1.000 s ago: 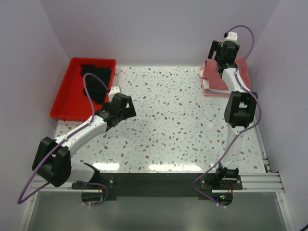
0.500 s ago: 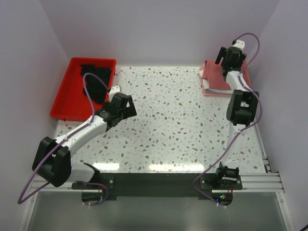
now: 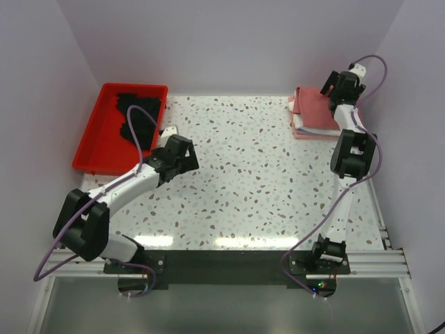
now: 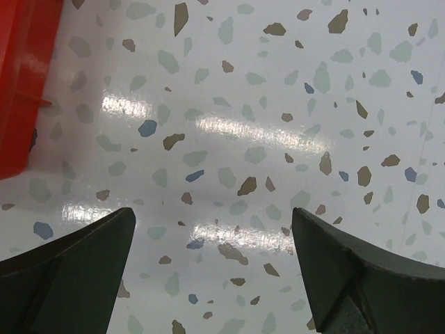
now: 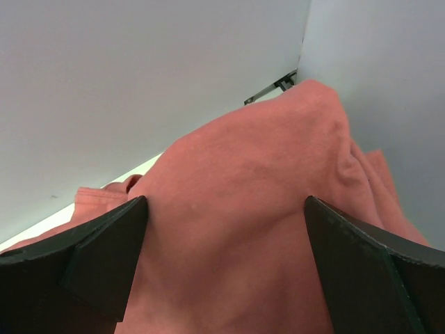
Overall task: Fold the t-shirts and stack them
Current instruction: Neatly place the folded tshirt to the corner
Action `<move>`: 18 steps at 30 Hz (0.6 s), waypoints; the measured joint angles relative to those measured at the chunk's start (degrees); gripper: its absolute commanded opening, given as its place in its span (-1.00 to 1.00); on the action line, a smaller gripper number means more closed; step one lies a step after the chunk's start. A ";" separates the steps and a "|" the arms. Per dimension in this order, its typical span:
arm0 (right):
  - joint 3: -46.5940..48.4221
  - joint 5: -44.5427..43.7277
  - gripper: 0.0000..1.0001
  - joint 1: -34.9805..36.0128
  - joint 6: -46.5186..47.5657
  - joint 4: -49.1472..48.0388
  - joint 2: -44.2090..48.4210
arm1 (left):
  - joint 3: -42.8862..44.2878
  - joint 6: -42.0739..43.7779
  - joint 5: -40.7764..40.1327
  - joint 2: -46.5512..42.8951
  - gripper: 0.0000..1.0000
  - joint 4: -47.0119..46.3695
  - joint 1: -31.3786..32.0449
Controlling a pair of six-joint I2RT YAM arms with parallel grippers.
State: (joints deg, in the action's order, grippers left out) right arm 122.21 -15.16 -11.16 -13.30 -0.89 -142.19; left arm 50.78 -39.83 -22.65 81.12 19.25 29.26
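A stack of folded pinkish t-shirts [image 3: 314, 113] lies at the far right of the table, with a white layer showing at its front edge. My right gripper [image 3: 336, 85] hangs over the stack's far right part, open and empty. In the right wrist view the dusty-rose cloth [image 5: 250, 229] fills the space between and below the fingers [image 5: 90, 257]. A black t-shirt [image 3: 139, 115] lies crumpled in the red tray [image 3: 94, 142] at the far left. My left gripper [image 3: 182, 157] is open and empty over bare table just right of the tray; the tray edge [image 4: 21, 76] shows in the left wrist view.
The speckled terrazzo table [image 3: 257, 181] stretches between the tray and the stack. Lilac walls close in at the back and both sides. An aluminium rail [image 3: 361, 261] runs along the near edge by the arm bases.
My right gripper has swung right and down, from the stack's left side to its far right. My left arm has shifted slightly right; its gripper stays open.
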 measured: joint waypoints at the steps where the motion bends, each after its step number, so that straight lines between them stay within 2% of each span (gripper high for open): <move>1: 0.00 0.35 0.97 -0.20 -0.09 0.00 -0.04 | 0.22 0.02 0.00 0.44 1.00 0.00 0.00; 18: 1.88 0.55 0.98 -1.97 -4.11 1.46 -2.86 | 1.51 0.09 -0.02 2.01 1.00 0.13 0.00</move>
State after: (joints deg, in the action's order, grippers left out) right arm 124.09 -14.61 -13.13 -17.41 0.58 -145.05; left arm 52.29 -39.75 -22.68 83.13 19.38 29.26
